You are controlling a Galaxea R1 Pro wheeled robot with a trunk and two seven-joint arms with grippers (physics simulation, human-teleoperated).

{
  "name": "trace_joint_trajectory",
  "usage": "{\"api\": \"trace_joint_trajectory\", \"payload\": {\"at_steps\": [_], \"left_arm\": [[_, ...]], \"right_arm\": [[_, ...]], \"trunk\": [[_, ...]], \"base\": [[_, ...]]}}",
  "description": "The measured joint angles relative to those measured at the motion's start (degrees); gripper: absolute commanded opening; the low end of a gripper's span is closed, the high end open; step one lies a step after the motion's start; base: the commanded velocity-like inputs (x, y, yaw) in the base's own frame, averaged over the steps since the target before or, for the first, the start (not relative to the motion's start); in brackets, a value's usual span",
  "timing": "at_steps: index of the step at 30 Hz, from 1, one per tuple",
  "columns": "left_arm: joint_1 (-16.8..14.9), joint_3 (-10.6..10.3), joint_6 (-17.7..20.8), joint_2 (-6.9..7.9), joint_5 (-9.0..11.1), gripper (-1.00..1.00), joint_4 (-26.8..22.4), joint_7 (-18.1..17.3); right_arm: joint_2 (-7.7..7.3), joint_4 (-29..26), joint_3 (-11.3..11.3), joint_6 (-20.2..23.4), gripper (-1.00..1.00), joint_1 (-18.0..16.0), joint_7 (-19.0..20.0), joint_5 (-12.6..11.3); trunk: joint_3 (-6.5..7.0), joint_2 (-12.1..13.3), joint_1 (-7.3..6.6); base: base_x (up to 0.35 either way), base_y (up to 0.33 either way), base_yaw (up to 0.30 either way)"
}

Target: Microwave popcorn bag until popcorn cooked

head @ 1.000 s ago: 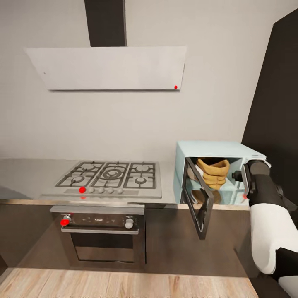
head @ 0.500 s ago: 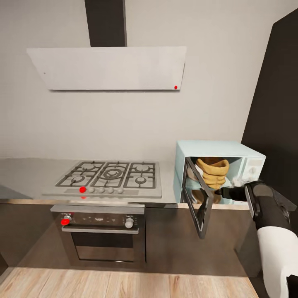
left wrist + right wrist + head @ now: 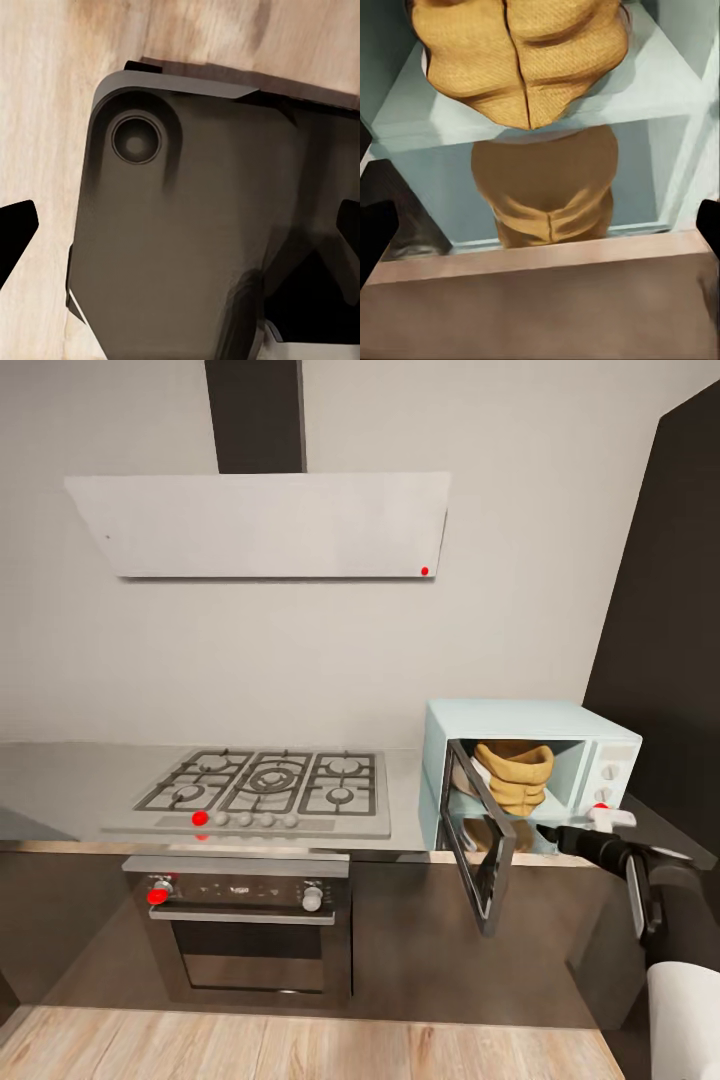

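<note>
The pale blue microwave [image 3: 530, 718] stands on the grey countertop [image 3: 60, 780] with its dark glass door [image 3: 480, 840] swung wide open. The tan-orange popcorn bag [image 3: 517, 775] sits inside the cavity, tilted, free of any grip. In the right wrist view the bag [image 3: 521, 56] rests on the glossy cavity floor with its reflection below. My right gripper [image 3: 572, 838] hangs open just outside the opening, below the white knobs [image 3: 606, 772]; its fingertips sit far apart [image 3: 540, 232]. My left gripper [image 3: 180, 232] is open over the robot's dark base. The popcorn is out of the left wrist view.
A steel gas hob [image 3: 265, 785] lies left of the microwave, with a black oven [image 3: 240, 930] under it and a flat white hood [image 3: 260, 525] above. A tall dark cabinet [image 3: 670, 610] rises at the right. The open door juts out over the wooden floor [image 3: 300, 1050].
My right arm has drawn back and down from the microwave's front, uncovering the knob panel. The bag stays inside and the door stays open.
</note>
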Motion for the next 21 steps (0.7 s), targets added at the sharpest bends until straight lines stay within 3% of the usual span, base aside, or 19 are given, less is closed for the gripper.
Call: {"api": "trace_joint_trajectory", "payload": {"at_steps": [21], "left_arm": [[0.0,0.2,0.0,-0.03,0.2,1.0,-0.2,0.1]], "right_arm": [[0.18,-0.8,-0.7,-1.3,1.0,0.0,-0.4,0.7]], "trunk": [[0.0,0.0,0.0]], "base": [[0.0,0.0,0.0]]}}
